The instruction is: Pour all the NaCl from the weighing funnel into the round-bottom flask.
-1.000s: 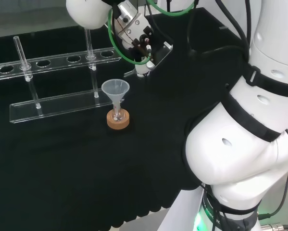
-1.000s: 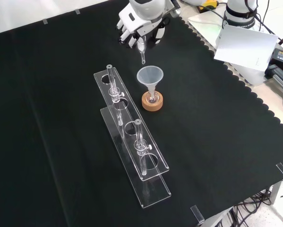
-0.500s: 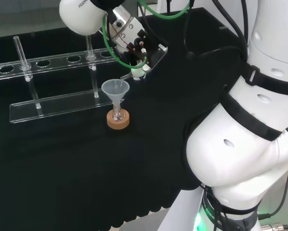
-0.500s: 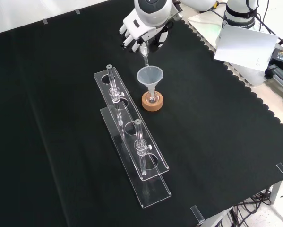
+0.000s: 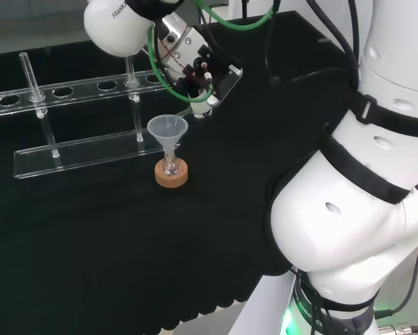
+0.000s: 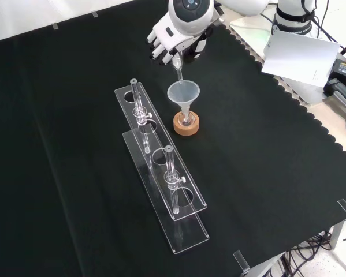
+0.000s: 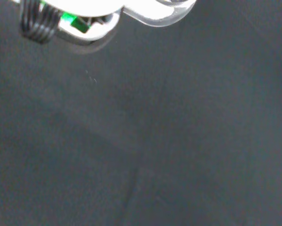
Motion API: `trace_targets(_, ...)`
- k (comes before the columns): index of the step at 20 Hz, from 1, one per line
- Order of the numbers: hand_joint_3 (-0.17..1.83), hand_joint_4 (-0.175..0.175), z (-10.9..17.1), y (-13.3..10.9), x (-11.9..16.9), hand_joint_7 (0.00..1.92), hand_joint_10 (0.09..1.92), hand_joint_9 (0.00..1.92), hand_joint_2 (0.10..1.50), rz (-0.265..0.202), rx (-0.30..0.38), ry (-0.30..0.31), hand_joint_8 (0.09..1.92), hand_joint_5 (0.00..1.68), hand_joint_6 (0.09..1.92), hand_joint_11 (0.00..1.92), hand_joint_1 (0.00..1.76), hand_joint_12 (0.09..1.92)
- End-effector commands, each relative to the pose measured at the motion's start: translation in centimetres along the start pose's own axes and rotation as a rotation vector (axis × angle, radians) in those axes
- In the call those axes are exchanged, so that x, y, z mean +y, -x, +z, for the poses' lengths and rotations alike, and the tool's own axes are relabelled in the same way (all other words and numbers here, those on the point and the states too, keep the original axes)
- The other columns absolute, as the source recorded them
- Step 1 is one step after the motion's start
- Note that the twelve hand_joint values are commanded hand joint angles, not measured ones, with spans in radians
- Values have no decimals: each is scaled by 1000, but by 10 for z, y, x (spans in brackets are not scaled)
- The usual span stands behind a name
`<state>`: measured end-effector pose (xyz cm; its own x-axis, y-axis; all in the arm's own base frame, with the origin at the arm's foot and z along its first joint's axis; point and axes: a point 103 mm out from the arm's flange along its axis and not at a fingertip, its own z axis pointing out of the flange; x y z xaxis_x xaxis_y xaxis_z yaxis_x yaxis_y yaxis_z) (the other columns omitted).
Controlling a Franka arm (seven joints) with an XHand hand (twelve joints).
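Now | hand (image 6: pixel 174 36) grasping clear weighing funnel (image 6: pixel 177 68) | stem tilted over funnel (image 6: pixel 183 92)

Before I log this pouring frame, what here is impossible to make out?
- Whether NaCl is flowing: grains too small, front view, at the clear weighing funnel held by the black and white hand.
- The small round-bottom flask on its cork ring: contents too small.
- Wrist view: blurred black cloth.

Clear tube rack (image 6: pixel 161 184), seemingly two tubes, black cloth (image 6: pixel 265 173)
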<state>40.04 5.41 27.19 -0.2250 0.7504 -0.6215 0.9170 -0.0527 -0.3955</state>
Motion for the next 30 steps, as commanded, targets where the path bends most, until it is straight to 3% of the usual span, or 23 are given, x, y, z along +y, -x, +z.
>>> trace_targets(1, 521, 175, -2, -3, -1, 626, 324, 993, 712, -3, -34, 1, 647, 1307, 556, 774, 1123, 1089)
trace_targets(10, 523, 175, -5, -4, 1, 623, 322, 986, 711, -16, -61, -13, 647, 1308, 555, 767, 1123, 1091)
trace_targets(30, 527, 175, -19, -20, 6, 612, 317, 963, 707, -7, -200, -21, 645, 1312, 549, 747, 1123, 1103)
